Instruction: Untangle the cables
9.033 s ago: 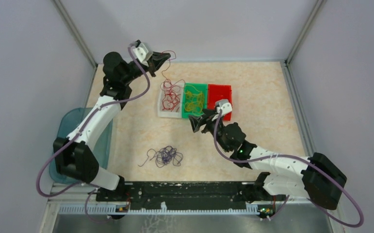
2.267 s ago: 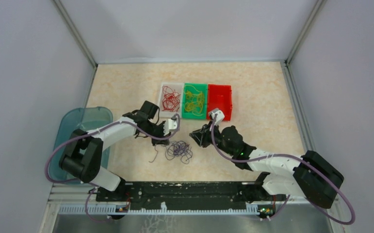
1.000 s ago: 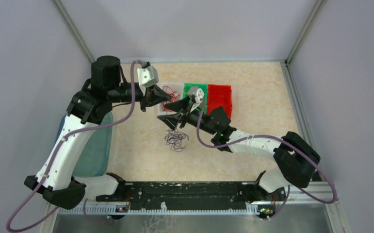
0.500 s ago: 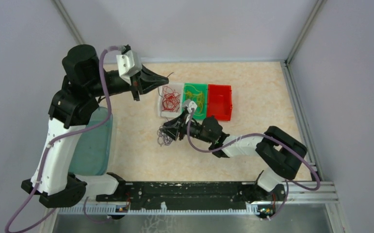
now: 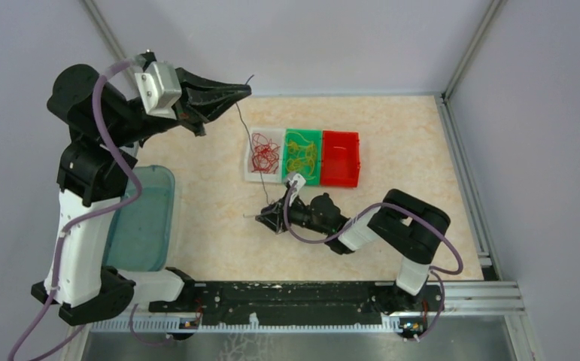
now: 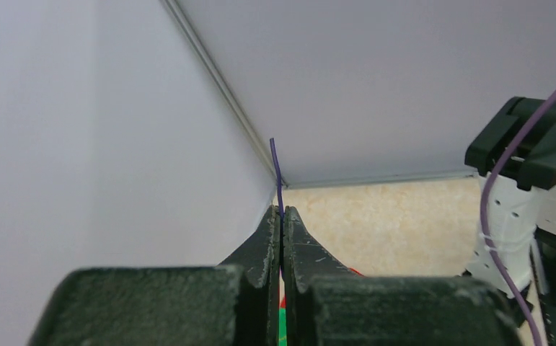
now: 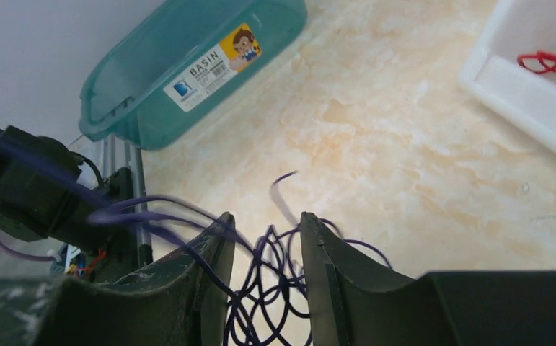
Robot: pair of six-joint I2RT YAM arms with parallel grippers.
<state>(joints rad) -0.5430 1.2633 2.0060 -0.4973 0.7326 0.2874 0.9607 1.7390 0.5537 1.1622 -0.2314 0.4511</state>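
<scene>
My left gripper (image 5: 240, 89) is raised high at the back left. It is shut on one dark purple cable (image 5: 240, 119) whose tip pokes past the fingertips (image 6: 276, 173). The strand runs down to the purple tangle (image 7: 275, 288) at my right gripper. My right gripper (image 5: 270, 218) is low above the table at that tangle. Its jaws stand apart with purple loops between them in the right wrist view (image 7: 264, 223). Red cables (image 5: 264, 153) lie in the white tray (image 5: 250, 176). Yellow cables (image 5: 301, 155) lie in the green tray (image 5: 290, 134).
A red tray (image 5: 341, 158) stands to the right of the green one. A teal basin (image 5: 142, 226) sits at the table's left edge and also shows in the right wrist view (image 7: 188, 65). Grey walls enclose the table.
My left gripper has risen up and back to the left, pulling the purple strand taut. My right gripper has moved down and nearer with the tangle, away from the trays.
</scene>
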